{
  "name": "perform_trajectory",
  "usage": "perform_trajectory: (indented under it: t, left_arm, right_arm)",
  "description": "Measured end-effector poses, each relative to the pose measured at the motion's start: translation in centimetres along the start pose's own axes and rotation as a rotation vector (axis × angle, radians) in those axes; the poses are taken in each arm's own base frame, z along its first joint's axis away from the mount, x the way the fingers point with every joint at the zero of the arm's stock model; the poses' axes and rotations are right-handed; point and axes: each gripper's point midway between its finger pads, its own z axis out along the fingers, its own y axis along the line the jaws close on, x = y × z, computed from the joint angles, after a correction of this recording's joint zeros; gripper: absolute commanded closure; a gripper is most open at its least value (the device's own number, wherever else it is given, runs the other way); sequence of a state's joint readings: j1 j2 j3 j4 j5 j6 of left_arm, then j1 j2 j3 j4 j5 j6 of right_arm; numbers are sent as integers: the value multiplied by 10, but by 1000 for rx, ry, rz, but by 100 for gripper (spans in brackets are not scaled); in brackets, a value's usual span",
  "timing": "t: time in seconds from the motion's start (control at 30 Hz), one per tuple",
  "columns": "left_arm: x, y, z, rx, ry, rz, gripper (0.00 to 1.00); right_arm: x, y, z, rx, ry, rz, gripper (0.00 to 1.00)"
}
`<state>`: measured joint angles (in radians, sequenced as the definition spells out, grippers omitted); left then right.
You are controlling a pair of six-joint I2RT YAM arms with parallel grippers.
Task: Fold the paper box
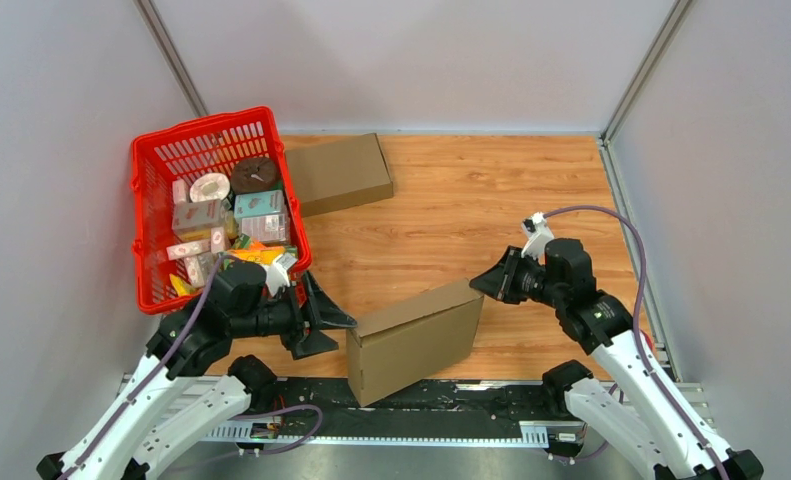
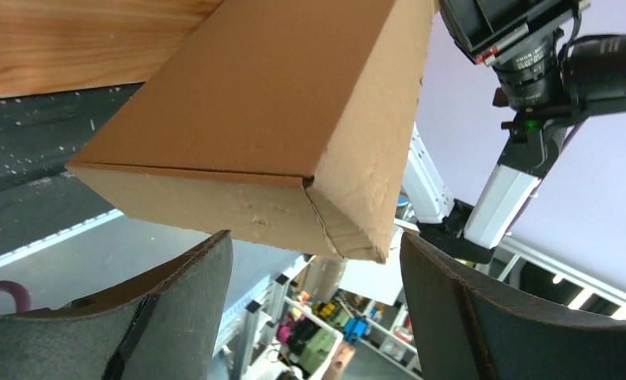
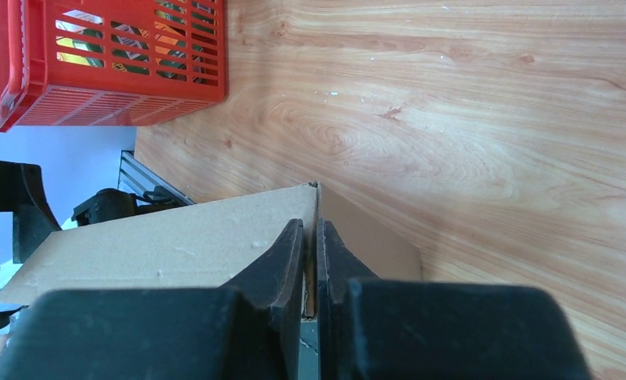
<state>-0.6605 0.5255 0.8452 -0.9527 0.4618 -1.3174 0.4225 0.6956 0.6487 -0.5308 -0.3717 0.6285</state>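
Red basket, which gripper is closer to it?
Left. The left gripper sits beside the near corner of the red basket; the right gripper pinches the cardboard box, farther off.

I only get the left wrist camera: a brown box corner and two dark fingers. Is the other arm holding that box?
Observer: Yes. The right pincer is shut on a thin cardboard edge at the right end of the box.
Operator: Is anything else on the table?
Observer: A red basket full of small packets stands on the left side.
Operator: Just that?
Observer: No, a second brown box lies closed right beside the basket, toward the back.
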Motion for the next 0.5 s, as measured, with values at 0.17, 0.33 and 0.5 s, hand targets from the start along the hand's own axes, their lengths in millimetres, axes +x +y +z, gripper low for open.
perform_trajectory:
  t: [0.17, 0.33, 0.5]
  left_arm:
    - [-3, -2, 8, -7, 10, -92, 15]
    - [-4, -7, 9, 10, 6, -112, 18]
    - [-5, -4, 13, 15, 5, -124, 23]
  right_arm:
    - [1, 1, 0, 1, -2, -3, 92]
    - [2, 3, 1, -1, -3, -13, 92]
    - [1, 3, 2, 6, -11, -8, 96]
